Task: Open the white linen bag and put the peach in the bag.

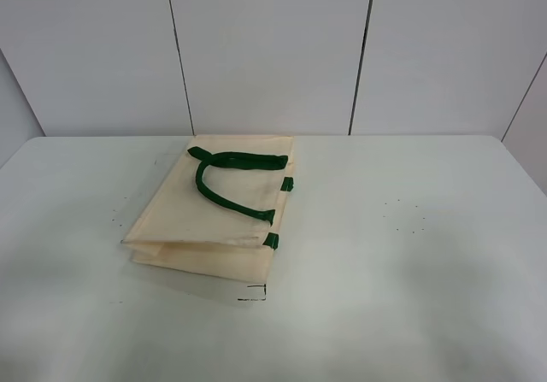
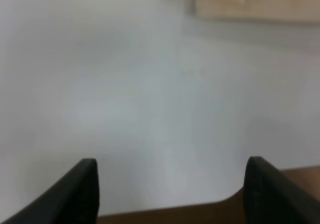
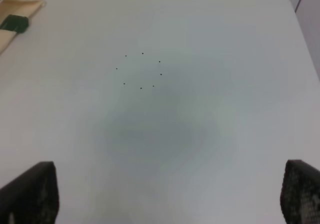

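The white linen bag (image 1: 218, 215) lies folded flat on the table, left of centre, its dark green strap handles (image 1: 224, 177) resting on top. A corner of it shows blurred in the left wrist view (image 2: 250, 1) and in the right wrist view (image 3: 12, 21). The peach is not in any view. Neither gripper shows in the exterior high view. My left gripper (image 2: 172, 191) is open and empty over bare table. My right gripper (image 3: 170, 199) is open and empty over the table's right part, away from the bag.
The white table (image 1: 410, 254) carries a ring of small black dots (image 3: 140, 71) at the right and a black corner mark (image 1: 256, 295) by the bag's near edge. Grey wall panels (image 1: 273, 49) stand behind. The table's near edge (image 2: 165, 211) shows in the left wrist view.
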You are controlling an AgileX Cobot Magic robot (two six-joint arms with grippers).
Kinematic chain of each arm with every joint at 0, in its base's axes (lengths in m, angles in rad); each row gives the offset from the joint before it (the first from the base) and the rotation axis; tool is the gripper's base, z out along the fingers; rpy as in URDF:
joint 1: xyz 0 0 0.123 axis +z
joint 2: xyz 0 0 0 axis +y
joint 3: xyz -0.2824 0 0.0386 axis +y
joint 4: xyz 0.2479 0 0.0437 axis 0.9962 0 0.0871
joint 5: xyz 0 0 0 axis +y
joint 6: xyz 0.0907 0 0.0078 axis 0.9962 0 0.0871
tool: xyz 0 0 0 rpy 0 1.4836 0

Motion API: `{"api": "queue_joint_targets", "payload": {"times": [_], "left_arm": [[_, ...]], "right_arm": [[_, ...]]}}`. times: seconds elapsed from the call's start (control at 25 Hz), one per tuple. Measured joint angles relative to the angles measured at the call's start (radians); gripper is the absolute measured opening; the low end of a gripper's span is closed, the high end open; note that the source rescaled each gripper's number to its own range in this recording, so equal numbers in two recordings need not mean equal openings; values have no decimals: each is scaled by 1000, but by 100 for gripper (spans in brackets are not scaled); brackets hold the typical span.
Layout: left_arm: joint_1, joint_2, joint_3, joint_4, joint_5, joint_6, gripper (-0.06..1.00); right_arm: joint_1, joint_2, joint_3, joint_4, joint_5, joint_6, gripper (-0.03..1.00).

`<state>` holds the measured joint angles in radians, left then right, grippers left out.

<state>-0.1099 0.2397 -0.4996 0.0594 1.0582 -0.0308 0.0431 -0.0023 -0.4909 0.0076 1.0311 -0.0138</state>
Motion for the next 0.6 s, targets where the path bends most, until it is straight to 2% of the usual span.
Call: {"api": "queue_joint_targets", "payload": {"times": [0.32,0.6], "left_arm": [[3,-78,4,-20,0,1,89],[77,-85,4,-20,0,1,89]], "right_arm": [[0,0,0,0,0,0,100],[0,0,0,0,0,0,100]]}}
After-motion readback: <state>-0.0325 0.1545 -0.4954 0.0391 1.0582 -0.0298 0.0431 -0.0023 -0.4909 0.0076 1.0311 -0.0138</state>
